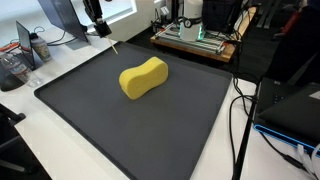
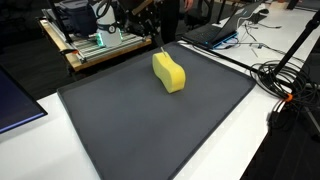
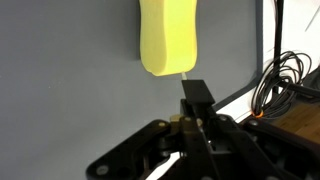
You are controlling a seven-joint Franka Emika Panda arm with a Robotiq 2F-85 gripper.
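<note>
Claw (image 3: 196, 98) is closed, pinching a thin pale stick (image 1: 111, 43). The stick pokes out past the fingertips toward the yellow sponge (image 1: 143, 78). Claw hangs over the mat's far edge, near its corner, in an exterior view (image 1: 99, 28).

Sponge stands on its narrow long side on the dark grey mat (image 1: 100, 120), slightly past mat centre toward the far edge. It's peanut-shaped, pinched at the waist. Nothing is gripping it.

Wrist view: the stick tip sits just beside the sponge's (image 3: 167, 35) nearer end, and I can't tell if they touch. One exterior view shows the tip well short of the sponge (image 2: 169, 73), the other right at it.

Mat covers most of the white bench (image 1: 60, 150). Off the mat there are black cables (image 3: 282, 80) along one edge and a wooden board (image 1: 195, 42) with electronics past the far edge.
</note>
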